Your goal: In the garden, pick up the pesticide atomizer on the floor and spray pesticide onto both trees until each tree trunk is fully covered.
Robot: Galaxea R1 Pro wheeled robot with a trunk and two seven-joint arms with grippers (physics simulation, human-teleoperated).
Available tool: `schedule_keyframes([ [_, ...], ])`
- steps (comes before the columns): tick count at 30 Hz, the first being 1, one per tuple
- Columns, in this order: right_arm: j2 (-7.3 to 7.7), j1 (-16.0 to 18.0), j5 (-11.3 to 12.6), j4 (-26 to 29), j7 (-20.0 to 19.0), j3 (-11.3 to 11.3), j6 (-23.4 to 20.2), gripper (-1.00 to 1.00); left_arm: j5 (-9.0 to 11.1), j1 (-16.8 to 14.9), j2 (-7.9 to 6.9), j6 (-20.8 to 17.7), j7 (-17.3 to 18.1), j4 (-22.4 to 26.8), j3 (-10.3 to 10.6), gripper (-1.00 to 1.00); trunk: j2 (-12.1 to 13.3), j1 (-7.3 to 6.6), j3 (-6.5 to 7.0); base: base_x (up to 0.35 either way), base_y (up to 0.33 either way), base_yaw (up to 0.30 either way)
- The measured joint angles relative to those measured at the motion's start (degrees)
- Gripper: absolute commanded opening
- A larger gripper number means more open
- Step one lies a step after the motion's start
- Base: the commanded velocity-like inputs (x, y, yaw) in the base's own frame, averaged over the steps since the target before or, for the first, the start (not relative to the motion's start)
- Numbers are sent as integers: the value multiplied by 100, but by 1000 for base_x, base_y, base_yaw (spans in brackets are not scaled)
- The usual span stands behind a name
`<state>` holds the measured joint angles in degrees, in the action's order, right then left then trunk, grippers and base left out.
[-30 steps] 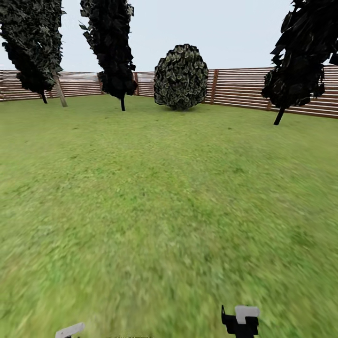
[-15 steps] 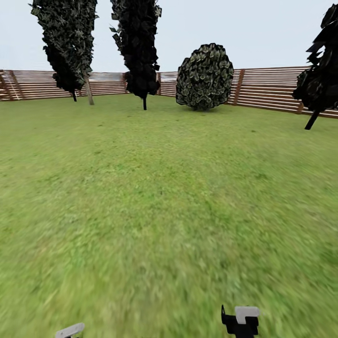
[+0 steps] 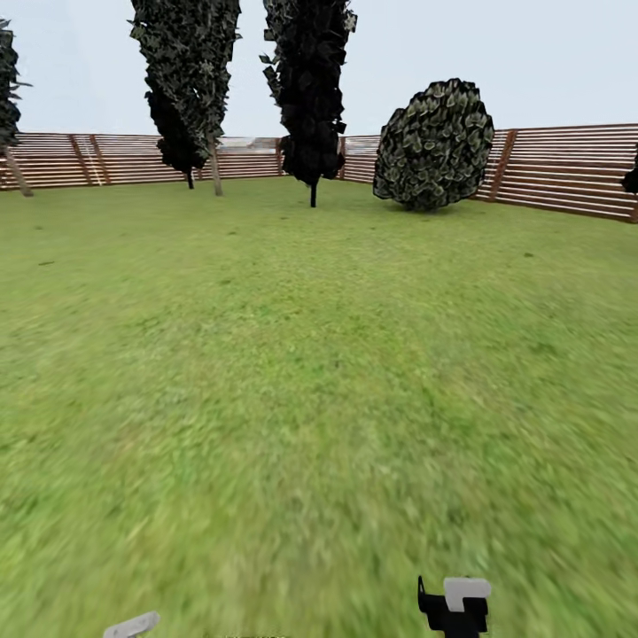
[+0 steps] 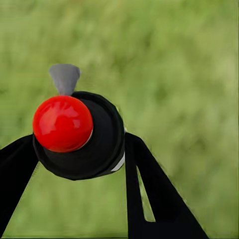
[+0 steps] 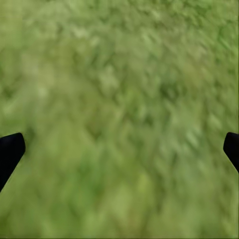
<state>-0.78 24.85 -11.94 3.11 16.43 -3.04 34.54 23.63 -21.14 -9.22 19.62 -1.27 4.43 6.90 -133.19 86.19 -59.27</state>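
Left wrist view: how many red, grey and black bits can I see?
Red: 1, the atomizer knob
Grey: 1, the nozzle
Black: 3, the cap and two gripper fingers
Total: 5

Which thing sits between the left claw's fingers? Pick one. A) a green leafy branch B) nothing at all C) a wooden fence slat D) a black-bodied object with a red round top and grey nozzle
D: in the left wrist view the left claw has its dark fingers on either side of the black object with the red cap, grass behind.
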Motion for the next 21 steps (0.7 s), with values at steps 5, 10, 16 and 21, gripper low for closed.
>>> schedule_keyframes([
  [5, 0, -1, -1, 0, 0, 0, 0, 100, -8, 0, 0, -1, 0, 0, 6, -100, 0, 0, 0, 0, 0, 284],
  [10, 0, -3, -1, 0, 0, 0, 0, 100, -11, 0, 0, -1, 0, 0, 9, -100, 0, 0, 0, 0, 0, 284],
  [16, 0, -2, -2, 0, 0, 0, 0, 100, -9, 0, 0, -1, 0, 0, 9, -100, 0, 0, 0, 0, 0, 284],
  [21, 0, -7, -2, 0, 0, 0, 0, 100, -9, 0, 0, -1, 0, 0, 9, -100, 0, 0, 0, 0, 0, 285],
])
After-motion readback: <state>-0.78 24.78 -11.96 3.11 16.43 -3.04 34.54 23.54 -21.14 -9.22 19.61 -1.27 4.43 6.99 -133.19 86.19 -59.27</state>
